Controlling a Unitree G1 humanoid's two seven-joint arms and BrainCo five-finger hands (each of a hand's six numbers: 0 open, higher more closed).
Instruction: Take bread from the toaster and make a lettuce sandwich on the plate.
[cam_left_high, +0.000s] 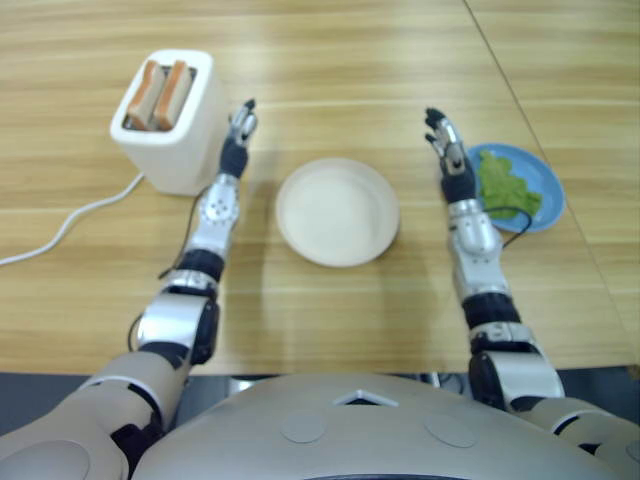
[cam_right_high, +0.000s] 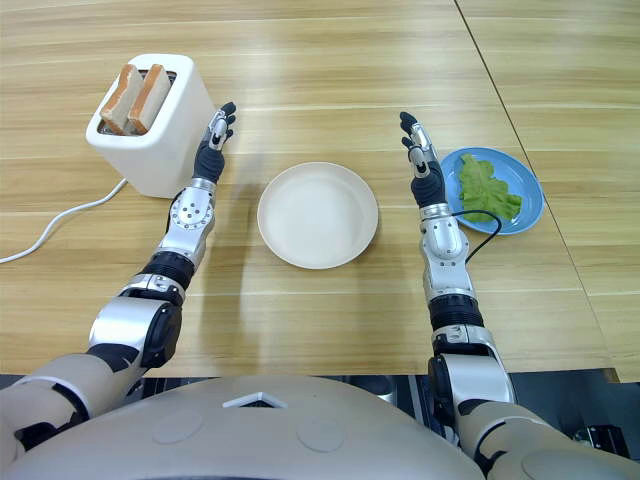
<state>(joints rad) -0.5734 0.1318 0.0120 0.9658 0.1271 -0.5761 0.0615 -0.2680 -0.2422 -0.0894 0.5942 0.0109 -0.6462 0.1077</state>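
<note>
Bread (cam_right_high: 133, 98) is standing in the toaster (cam_right_high: 160, 150) left of the plate (cam_right_high: 318, 215); left hand (cam_right_high: 215, 135) and right hand (cam_right_high: 418, 150) are flanking it, fingers straight, empty. I'm fearing a tug toppling the toaster.

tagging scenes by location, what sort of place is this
Probably a mock kitchen or lab workbench: a wooden table with a toaster holding bread, an empty plate and lettuce on a blue dish.
</note>
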